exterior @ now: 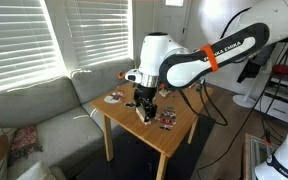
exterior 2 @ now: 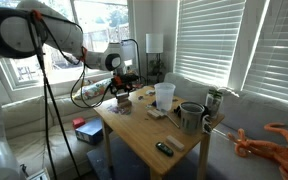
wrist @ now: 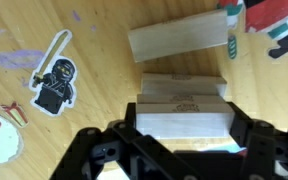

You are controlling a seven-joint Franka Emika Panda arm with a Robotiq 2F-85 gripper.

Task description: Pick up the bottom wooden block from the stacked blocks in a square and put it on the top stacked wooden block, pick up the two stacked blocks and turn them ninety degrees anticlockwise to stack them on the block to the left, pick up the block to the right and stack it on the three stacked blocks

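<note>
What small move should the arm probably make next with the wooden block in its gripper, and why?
Probably a short straight lift. In the wrist view the gripper is shut on a pale wooden block, with another block lying just beyond it on the table; rising first should keep the held block from knocking that one.

A cup (exterior 2: 164, 95), mug (exterior 2: 191, 117) and can (exterior 2: 214, 103) crowd one long edge of the bench (exterior 2: 142, 126); small things lie about its middle. In the wrist view, a crosswise block (wrist: 179, 40) bars the way just past the stacked blocks (wrist: 182, 105); beside them, only flat stickers (wrist: 56, 72).
</note>
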